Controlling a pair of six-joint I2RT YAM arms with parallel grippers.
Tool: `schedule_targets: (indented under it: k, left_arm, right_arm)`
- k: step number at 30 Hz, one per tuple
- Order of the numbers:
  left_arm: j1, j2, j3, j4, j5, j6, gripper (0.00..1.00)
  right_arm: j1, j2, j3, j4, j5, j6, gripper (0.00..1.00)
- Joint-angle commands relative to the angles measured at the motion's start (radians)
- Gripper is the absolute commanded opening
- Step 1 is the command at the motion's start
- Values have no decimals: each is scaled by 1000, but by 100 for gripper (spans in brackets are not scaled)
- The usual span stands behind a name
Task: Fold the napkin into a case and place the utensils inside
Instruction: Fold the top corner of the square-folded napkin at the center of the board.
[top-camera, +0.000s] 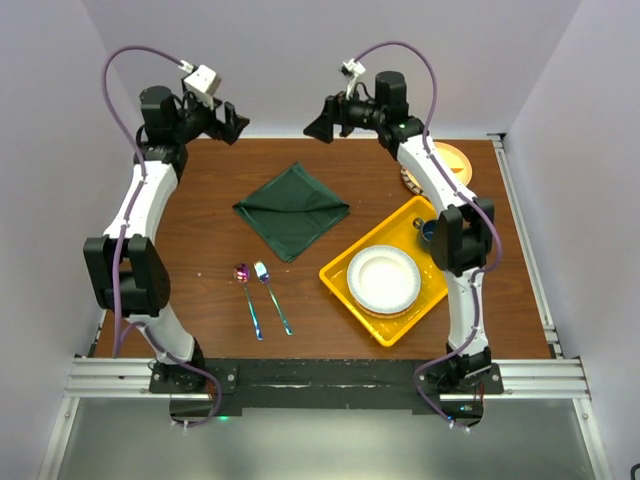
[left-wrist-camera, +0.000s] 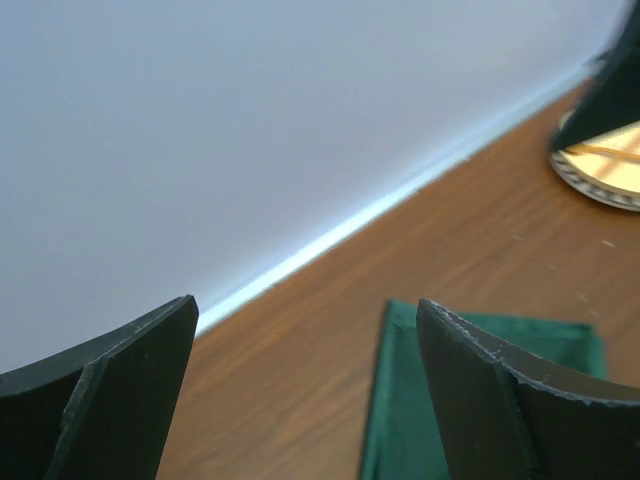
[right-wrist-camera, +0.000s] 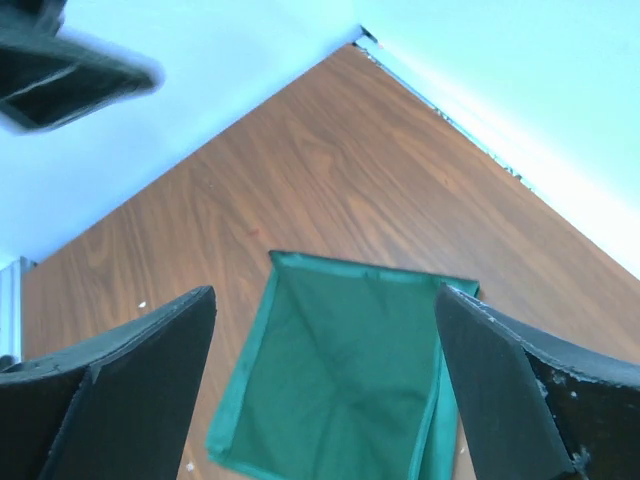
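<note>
The dark green napkin (top-camera: 292, 210) lies folded into a flat square, turned like a diamond, at the back middle of the table. It also shows as the napkin (right-wrist-camera: 340, 370) in the right wrist view and as the napkin's edge (left-wrist-camera: 400, 420) in the left wrist view. Two slim iridescent utensils (top-camera: 262, 298) lie side by side in front of it, bowls toward the cloth. My left gripper (top-camera: 234, 123) hovers high behind the napkin's left, open and empty (left-wrist-camera: 305, 390). My right gripper (top-camera: 322, 122) hangs opposite it, open and empty, looking down on the cloth (right-wrist-camera: 325, 385).
A yellow tray (top-camera: 410, 215) at the right holds a white plate (top-camera: 383, 278) and a small blue cup (top-camera: 429, 231). An orange-toned plate (top-camera: 452, 160) sits at the back right, and the same plate (left-wrist-camera: 610, 170) shows in the left wrist view. Walls close the table's back and sides.
</note>
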Motion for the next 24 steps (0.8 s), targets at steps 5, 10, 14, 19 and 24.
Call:
schedule_targets:
  k: [5, 10, 14, 19, 24]
  left_arm:
    - [11, 84, -167, -112, 230, -221, 45]
    - [12, 153, -221, -60, 227, -339, 17]
    - [12, 202, -227, -19, 256, -381, 16]
    - [12, 253, -227, -43, 285, -388, 12]
    - [12, 245, -310, 4, 319, -427, 12]
  right_arm:
    - [9, 97, -43, -140, 42, -29, 67]
    - [17, 98, -147, -113, 8, -3, 49]
    - [26, 113, -177, -128, -9, -8, 44]
    - [27, 133, -193, -114, -30, 21, 35]
    - [40, 121, -264, -65, -75, 75, 34]
